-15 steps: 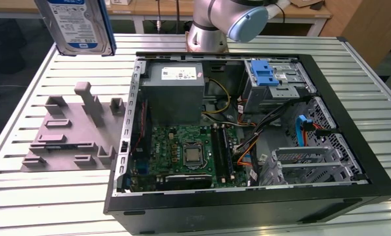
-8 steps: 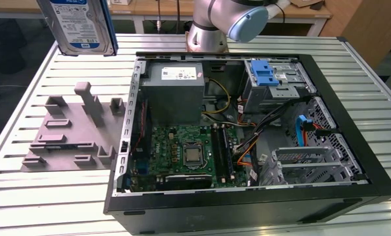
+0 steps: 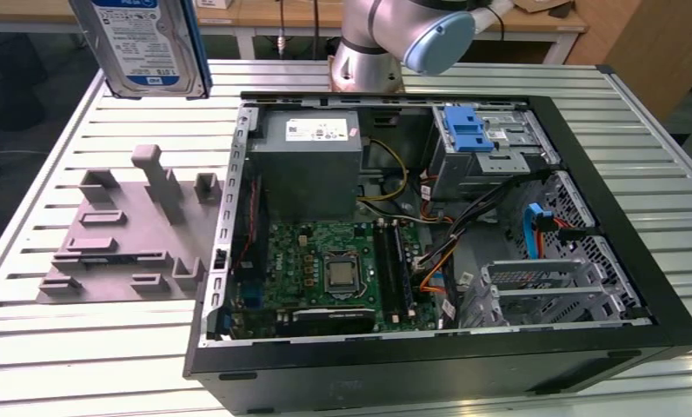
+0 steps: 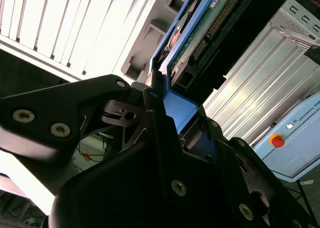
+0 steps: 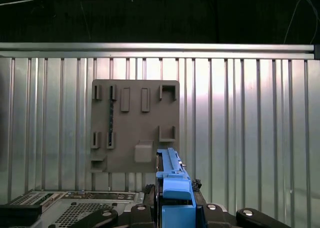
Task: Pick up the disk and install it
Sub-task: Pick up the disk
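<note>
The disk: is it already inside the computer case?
No, in the exterior view the disk hangs in the air, well outside the open computer case.

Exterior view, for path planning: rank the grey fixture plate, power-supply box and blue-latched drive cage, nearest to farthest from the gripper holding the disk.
1. Grey fixture plate, on the table, the exterior view's left, below the gripper and disk.
2. Power-supply box, inside the case.
3. Blue-latched drive cage, toward the exterior view's right.
</note>
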`<control>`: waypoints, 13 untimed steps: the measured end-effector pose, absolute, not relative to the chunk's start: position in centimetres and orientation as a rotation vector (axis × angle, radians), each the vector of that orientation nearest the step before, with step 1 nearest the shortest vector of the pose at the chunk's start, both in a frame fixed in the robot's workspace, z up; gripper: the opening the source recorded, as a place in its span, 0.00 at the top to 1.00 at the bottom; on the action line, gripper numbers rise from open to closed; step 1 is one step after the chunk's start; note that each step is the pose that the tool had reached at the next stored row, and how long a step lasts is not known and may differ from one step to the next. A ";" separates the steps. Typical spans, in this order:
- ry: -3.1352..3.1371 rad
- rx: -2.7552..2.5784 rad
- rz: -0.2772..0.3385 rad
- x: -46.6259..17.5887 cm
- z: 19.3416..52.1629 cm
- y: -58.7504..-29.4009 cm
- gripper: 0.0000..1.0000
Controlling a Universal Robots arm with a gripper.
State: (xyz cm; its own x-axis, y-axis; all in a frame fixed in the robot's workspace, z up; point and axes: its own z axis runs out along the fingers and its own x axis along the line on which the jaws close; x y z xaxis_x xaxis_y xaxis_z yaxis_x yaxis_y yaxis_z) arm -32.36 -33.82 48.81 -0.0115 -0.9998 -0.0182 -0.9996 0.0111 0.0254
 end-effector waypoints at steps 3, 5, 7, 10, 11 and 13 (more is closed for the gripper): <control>-2.230 2.205 -0.048 -32.2 48.8 -33.8 0.64; -2.230 2.205 -0.048 -32.1 48.8 -33.8 0.64; -2.230 2.205 -0.048 -32.0 48.8 -33.8 0.64; -2.230 2.205 -0.048 -31.8 48.8 -33.8 0.64; -2.230 2.205 -0.048 -31.7 48.8 -33.8 0.64; -2.230 2.205 -0.049 -31.5 48.8 -33.9 0.64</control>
State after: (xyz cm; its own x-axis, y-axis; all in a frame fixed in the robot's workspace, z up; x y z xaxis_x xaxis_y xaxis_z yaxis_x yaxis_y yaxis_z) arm -31.55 -33.88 48.81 -0.0115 -0.9998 -0.0182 -0.9996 0.0111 0.0255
